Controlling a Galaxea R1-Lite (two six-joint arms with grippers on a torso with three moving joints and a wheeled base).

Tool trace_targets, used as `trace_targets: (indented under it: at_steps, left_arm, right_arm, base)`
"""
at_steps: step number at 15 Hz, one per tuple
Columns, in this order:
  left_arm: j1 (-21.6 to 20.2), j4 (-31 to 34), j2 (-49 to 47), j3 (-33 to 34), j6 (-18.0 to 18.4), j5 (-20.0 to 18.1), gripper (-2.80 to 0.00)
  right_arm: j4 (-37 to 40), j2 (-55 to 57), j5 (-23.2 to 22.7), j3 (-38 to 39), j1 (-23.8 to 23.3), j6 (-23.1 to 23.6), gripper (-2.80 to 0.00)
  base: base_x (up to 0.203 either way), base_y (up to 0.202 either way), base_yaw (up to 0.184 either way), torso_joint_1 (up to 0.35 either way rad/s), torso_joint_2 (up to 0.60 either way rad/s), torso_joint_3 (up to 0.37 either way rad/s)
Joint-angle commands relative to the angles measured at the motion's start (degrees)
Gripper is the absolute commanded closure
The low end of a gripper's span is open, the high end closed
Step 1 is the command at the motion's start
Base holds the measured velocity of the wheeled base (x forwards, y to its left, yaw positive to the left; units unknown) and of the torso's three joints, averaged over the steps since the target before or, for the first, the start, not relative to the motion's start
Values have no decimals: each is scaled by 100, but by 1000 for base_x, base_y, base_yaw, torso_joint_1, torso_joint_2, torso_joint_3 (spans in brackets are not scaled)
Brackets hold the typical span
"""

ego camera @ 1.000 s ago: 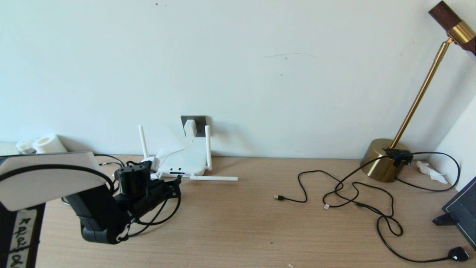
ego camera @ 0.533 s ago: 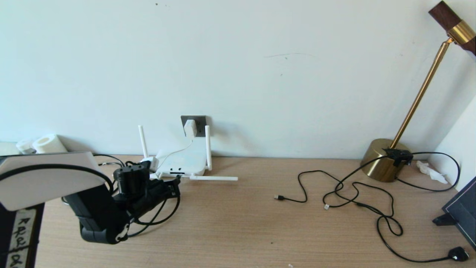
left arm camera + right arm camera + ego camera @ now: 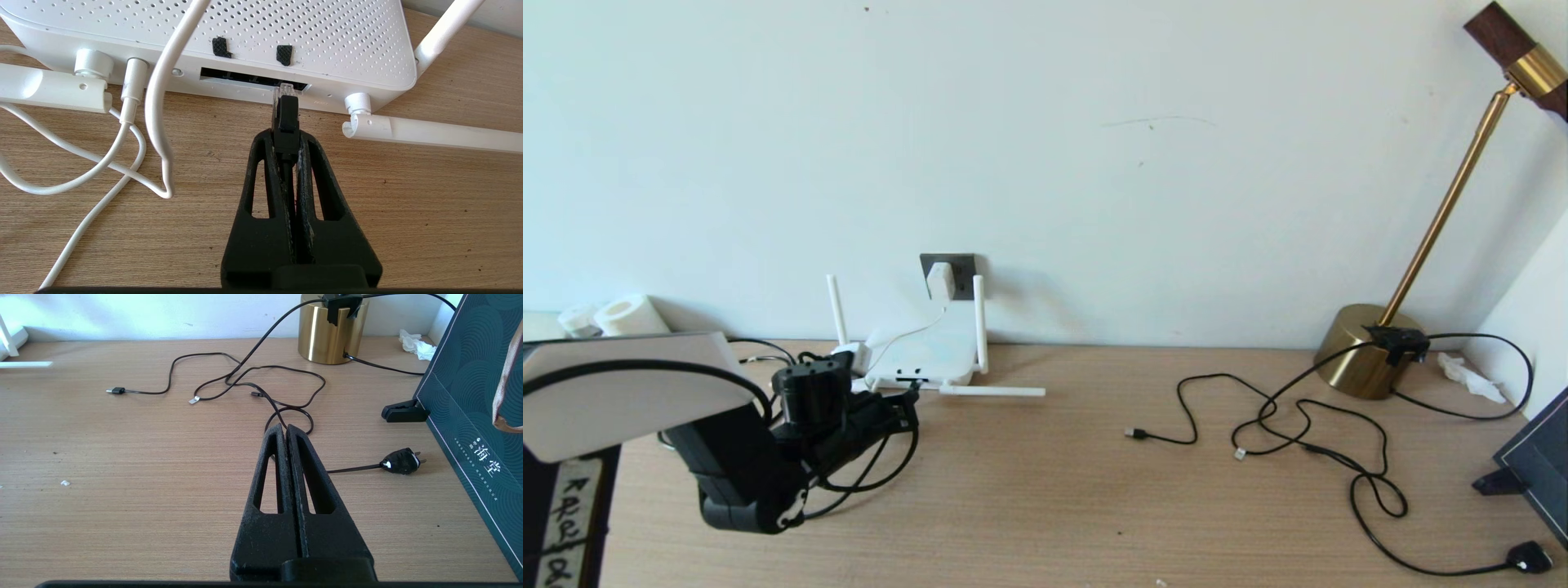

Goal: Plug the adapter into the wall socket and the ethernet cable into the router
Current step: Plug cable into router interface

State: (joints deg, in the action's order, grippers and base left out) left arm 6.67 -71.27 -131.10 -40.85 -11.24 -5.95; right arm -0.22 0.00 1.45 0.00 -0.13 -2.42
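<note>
Nearest us, our right gripper (image 3: 287,430) hangs clenched and empty over the bare table (image 3: 122,465), well apart from the loose black cords (image 3: 261,381) and the gold lamp base (image 3: 331,330). Our left gripper (image 3: 286,136) is clamped on the ethernet cable (image 3: 287,118), its clear tip at the mouth of the dark port slot (image 3: 245,77) in the router (image 3: 306,36); we cannot tell how far it has gone in. Farther back, the adapter (image 3: 940,280) sits in the wall socket (image 3: 964,265), its thin white cord (image 3: 907,335) running down to the router.
</note>
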Motion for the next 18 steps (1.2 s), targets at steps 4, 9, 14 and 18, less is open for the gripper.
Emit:
trace_targets:
  at_steps: [4, 9, 14, 18]
  left_arm:
    - [-7, -36, -21, -28, -1, -3, 0]
    - [-8, -10, -39, -154, -1, -3, 0]
    - [-1, -10, -56, -151, -1, -3, 0]
    - [-8, -10, -56, -142, -1, -3, 0]
  right_arm:
    - [-4, 1, 1, 0, -3, -4, 0]
    - [-4, 0, -4, 0, -4, -4, 0]
    - [-4, 7, -4, 0, 3, -4, 0]
    - [-4, 0, -4, 0, -4, -4, 0]
  base:
    - [0, 0, 0, 0, 0, 0]
    - [0, 0, 0, 0, 0, 0]
    - [0, 0, 0, 0, 0, 0]
    - [0, 0, 0, 0, 0, 0]
